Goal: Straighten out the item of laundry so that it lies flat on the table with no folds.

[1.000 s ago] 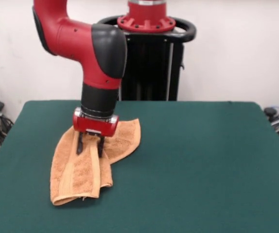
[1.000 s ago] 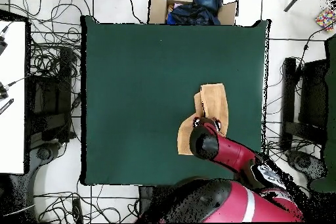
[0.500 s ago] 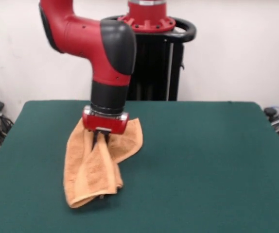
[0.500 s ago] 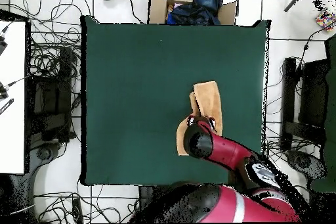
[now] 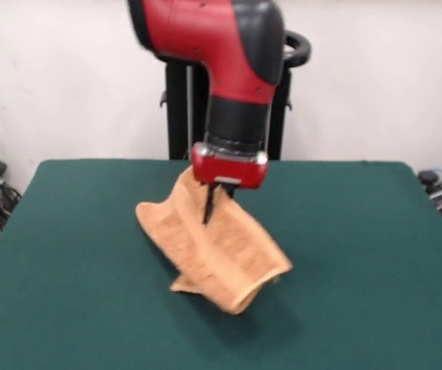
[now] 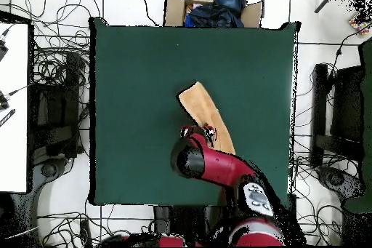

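The item of laundry [image 5: 217, 250] is an orange-tan towel, lifted and swinging above the green table [image 5: 359, 254]. It hangs folded from my gripper [image 5: 215, 202], which is shut on its upper part; its lower edges trail toward the table. From overhead the towel [image 6: 202, 107] shows as a long slanted strip beside the arm, and the gripper itself shows at the end of the arm there.
A cardboard box [image 6: 211, 6] with dark cloth sits past the table's far edge in the overhead view. Cables [image 6: 54, 63] and equipment lie on the floor on both sides of the table.
The arm has swung across the table, rightward in the front view, carrying the towel off the surface. The towel has lifted and flared out from a slumped fold into a swinging sheet.
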Available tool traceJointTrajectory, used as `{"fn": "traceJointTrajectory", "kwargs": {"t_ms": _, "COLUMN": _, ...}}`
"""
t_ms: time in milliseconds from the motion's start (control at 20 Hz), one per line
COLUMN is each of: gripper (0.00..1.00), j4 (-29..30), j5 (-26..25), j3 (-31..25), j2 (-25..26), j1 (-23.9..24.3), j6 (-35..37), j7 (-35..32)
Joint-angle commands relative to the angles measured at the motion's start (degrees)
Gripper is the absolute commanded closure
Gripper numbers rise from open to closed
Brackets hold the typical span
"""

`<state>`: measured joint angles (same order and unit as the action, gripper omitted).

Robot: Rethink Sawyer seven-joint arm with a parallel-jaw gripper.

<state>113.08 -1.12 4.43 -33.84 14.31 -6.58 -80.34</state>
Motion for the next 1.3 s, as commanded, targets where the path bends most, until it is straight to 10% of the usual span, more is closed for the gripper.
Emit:
{"fn": "traceJointTrajectory", "kwargs": {"t_ms": 50, "gripper": 1.00, "j4": 5.34, "j5": 1.23, "j3": -0.22, "j2": -6.96, "j1": 3.68, "j6": 8.46, "j7": -11.72}}
{"fn": "traceJointTrajectory", "kwargs": {"t_ms": 700, "gripper": 1.00, "j4": -10.66, "j5": -8.15, "j3": -17.05, "j2": -8.03, "j1": 30.97, "j6": 32.85, "j7": 10.79}}
{"fn": "traceJointTrajectory", "kwargs": {"t_ms": 1300, "gripper": 1.00, "j4": -9.52, "j5": -10.57, "j3": -17.99, "j2": -17.44, "j1": 31.32, "j6": 41.98, "j7": 3.62}}
